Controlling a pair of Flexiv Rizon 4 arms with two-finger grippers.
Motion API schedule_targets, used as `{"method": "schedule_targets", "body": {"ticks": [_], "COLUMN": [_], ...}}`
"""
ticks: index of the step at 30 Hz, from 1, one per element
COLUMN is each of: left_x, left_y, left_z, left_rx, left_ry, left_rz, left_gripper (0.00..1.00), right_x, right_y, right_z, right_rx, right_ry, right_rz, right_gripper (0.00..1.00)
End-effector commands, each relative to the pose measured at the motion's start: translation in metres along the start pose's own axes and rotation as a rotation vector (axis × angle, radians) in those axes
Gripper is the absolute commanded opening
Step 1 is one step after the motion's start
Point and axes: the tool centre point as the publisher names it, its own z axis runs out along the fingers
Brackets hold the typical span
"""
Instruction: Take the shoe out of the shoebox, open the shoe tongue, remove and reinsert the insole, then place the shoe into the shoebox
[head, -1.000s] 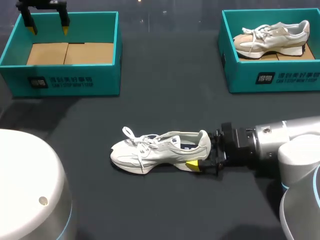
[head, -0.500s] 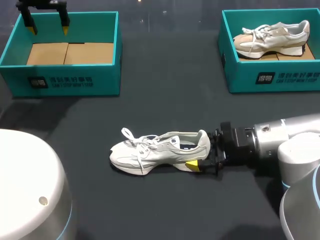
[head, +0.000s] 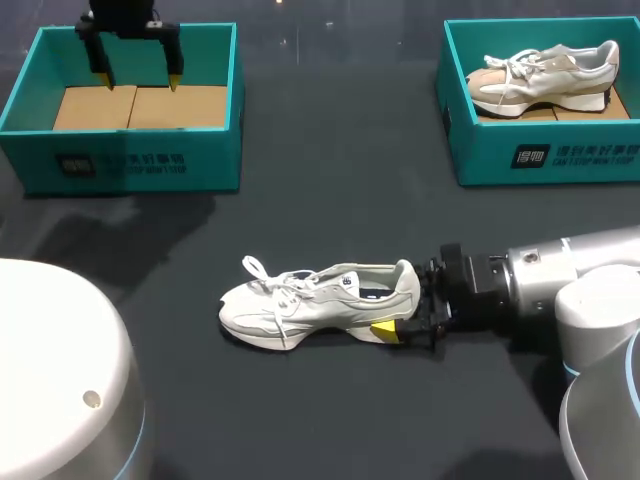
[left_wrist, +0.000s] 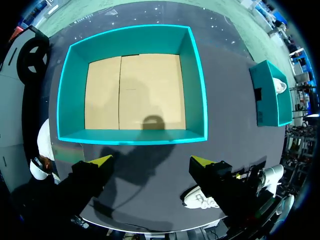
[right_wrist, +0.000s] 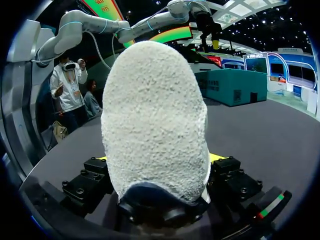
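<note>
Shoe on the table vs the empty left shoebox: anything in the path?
Nothing on the table lies between the shoe, gripped at its heel by the right hand, and the empty shoebox. The open left hand hangs over that box's opening and may need to clear.

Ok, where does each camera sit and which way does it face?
Head view: fixed above and behind, looking down on the table; shows left gripper over the empty shoebox, right gripper at the shoe.
Left wrist view: above that shoebox, facing straight down; its own open gripper shows.
Right wrist view: low at the table, facing the shoe's heel, clamped in its gripper.
Shared: head and left wrist views both show shoebox and shoe.
</note>
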Motion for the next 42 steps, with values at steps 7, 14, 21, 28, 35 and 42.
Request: {"method": "schedule_targets", "body": {"ticks": [7,14,21,28,35,42], "left_x": [0.046,0.046,0.059,0.104,0.147,0.152], "left_y": [0.052,0.052,0.072,0.132,0.182,0.186], "left_z": [-0.006,-0.006,-0.008,-0.002,0.001,-0.002], "left_rx": [-0.004,-0.004,0.031,0.046,-0.015,-0.009], "left_ry": [0.036,0.036,0.037,0.036,0.071,0.066], "left_rz": [0.083,0.083,0.091,0.125,0.170,0.174], "left_gripper": [1.00,1.00,1.00,1.00,1.00,1.00], "right_x": [0.001,0.001,0.001,0.001,0.001,0.001], "right_y": [0.000,0.000,0.000,0.000,0.000,0.000], "right_z": [0.003,0.003,0.003,0.003,0.003,0.003], "right_rx": [0.004,0.004,0.004,0.004,0.004,0.004], "right_ry": [0.001,0.001,0.001,0.001,0.001,0.001], "right_rz": [0.001,0.001,0.001,0.001,0.001,0.001], "right_gripper": [0.00,0.00,0.00,0.00,0.00,0.00]}}
